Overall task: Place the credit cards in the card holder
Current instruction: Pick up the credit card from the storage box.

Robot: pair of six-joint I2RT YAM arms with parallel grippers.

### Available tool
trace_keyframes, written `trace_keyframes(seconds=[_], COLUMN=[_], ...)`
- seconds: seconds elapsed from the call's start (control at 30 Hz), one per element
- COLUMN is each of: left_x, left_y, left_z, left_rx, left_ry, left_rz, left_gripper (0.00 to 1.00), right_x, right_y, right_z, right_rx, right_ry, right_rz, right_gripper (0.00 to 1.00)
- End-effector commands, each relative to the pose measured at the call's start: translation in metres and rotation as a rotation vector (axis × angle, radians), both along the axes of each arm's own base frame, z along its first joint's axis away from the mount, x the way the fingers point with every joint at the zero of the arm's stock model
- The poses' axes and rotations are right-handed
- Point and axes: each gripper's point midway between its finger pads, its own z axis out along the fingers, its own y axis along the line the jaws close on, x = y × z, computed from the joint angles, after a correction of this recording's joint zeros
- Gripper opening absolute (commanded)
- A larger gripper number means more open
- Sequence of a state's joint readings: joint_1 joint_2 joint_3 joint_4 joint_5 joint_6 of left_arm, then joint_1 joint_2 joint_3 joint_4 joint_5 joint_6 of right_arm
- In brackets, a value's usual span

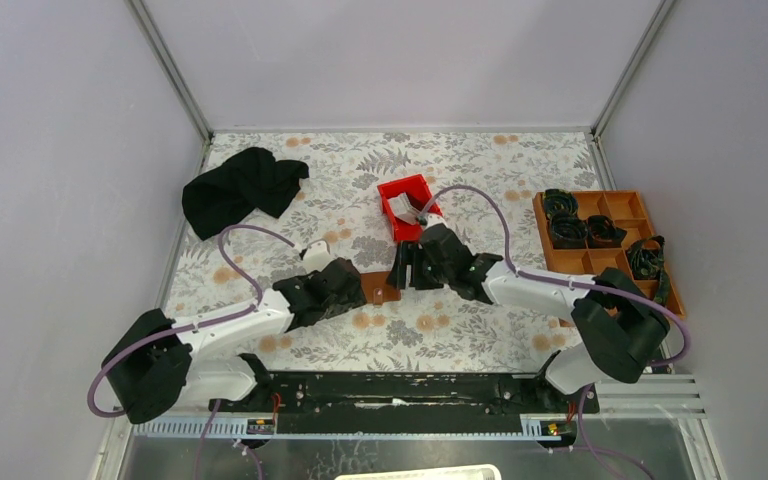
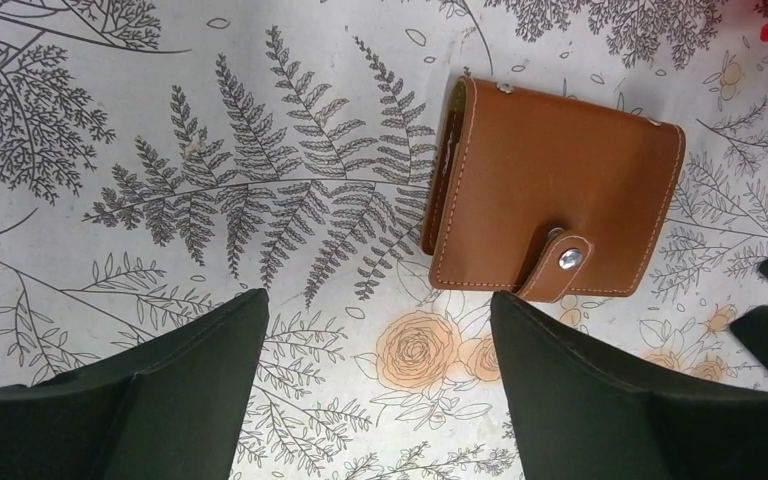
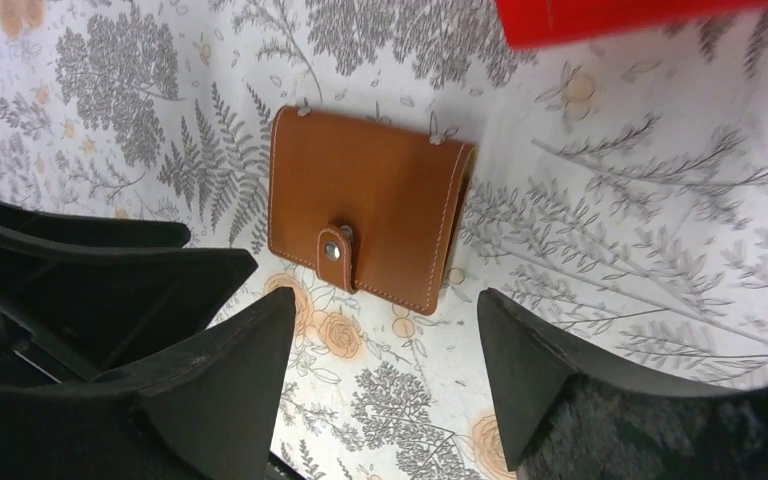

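Observation:
The card holder [image 1: 381, 288] is a brown leather wallet lying flat on the flowered table, folded shut with its tab unsnapped. It sits between my two grippers. In the left wrist view the card holder [image 2: 555, 190] lies just beyond my open left gripper [image 2: 380, 320], off its right finger. The right wrist view shows the card holder [image 3: 365, 205] just ahead of my open right gripper [image 3: 385, 315]. Neither gripper holds anything. Greyish credit cards [image 1: 403, 210] lie in the red bin [image 1: 392, 190] behind the wallet.
A black cloth [image 1: 243, 188] is heaped at the back left. An orange-brown compartment tray [image 1: 560, 262] with dark items stands at the right. The red bin's edge [image 3: 610, 15] shows at the top of the right wrist view. Grey walls enclose the table.

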State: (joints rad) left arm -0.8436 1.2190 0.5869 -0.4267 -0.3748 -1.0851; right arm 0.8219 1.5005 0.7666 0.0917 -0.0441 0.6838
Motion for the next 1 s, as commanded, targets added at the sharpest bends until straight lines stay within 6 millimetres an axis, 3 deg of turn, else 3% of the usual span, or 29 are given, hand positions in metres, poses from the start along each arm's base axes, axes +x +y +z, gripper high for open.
trace_keyframes(seconds=[0.0,0.17,0.33,0.47,0.6,0.8,0.97], left_x=[0.008,0.006,0.011,0.021,0.035,0.046,0.05], left_y=[0.002,0.005,0.0,-0.006,-0.01,-0.006,0.002], left_z=[0.001,-0.01,-0.017,-0.012,-0.002,0.002,0.001], left_rx=[0.01,0.037,0.053,0.065,0.086,0.103,0.101], left_ry=[-0.046,-0.022,-0.011,-0.032,-0.061,-0.057,-0.055], left_rz=[0.021,0.026,0.025,0.017,-0.004,-0.006,0.007], left_gripper=[0.88,0.87,0.87,0.88,0.88,0.88,0.88], right_x=[0.04,0.076,0.117,0.147,0.172,0.199,0.219], right_y=[0.005,-0.006,-0.028,-0.039,-0.031,-0.02,-0.024], right_z=[0.07,0.108,0.118,0.111,0.096,0.082,0.074], right_rx=[0.017,-0.081,-0.122,-0.157,-0.211,-0.228,-0.197], right_ry=[-0.188,-0.277,-0.305,-0.308,-0.312,-0.301,-0.269], right_rz=[-0.026,-0.066,-0.145,-0.17,-0.147,-0.134,-0.159], right_gripper=[0.74,0.74,0.74,0.73,0.72,0.71,0.71])
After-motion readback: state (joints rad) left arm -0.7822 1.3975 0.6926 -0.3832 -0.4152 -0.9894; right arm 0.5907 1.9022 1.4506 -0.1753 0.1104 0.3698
